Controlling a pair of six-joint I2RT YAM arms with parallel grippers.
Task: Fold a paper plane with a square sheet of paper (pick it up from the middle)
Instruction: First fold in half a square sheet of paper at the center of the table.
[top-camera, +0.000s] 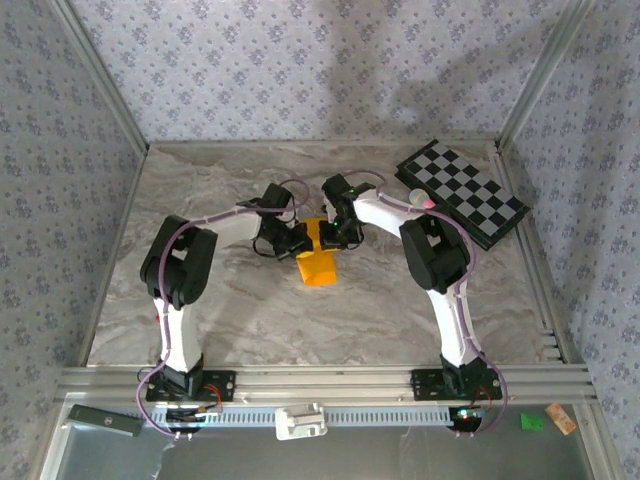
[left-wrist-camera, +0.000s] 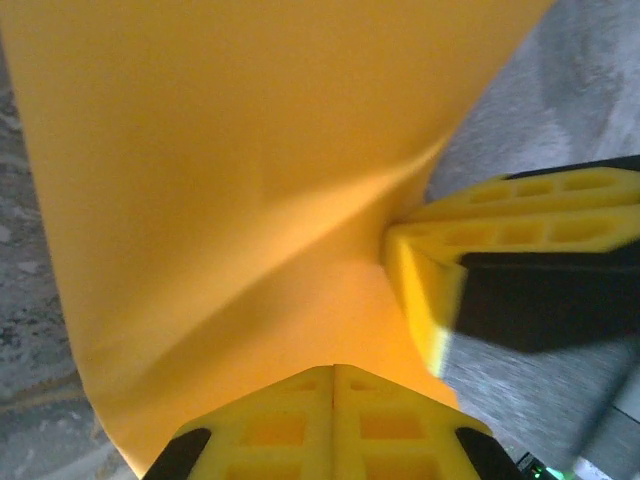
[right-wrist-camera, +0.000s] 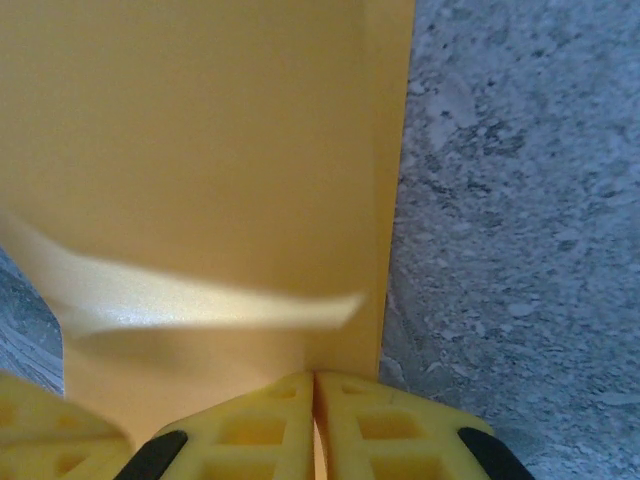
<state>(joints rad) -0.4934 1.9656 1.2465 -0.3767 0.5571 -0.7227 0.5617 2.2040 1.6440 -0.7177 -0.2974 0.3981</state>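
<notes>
Left claw (left-wrist-camera: 333, 375) is moving shut and empty over the paper ahead and right claw (right-wrist-camera: 314, 380) is clamping tight on it, probably needing steady tension for a straight crease.

Paper sheet (top-camera: 318, 268) orange-yellow, my finger pads (left-wrist-camera: 280, 430) yellow, checkered board (top-camera: 462, 192) black-and-white, table (top-camera: 250, 320) grey marbled, walls (top-camera: 300, 70) lilac floral.

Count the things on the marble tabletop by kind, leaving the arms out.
Orange-yellow paper sheet: 1
Black-and-white checkered board: 1
Small pink-tipped object beside the board: 1
Total: 3
</notes>
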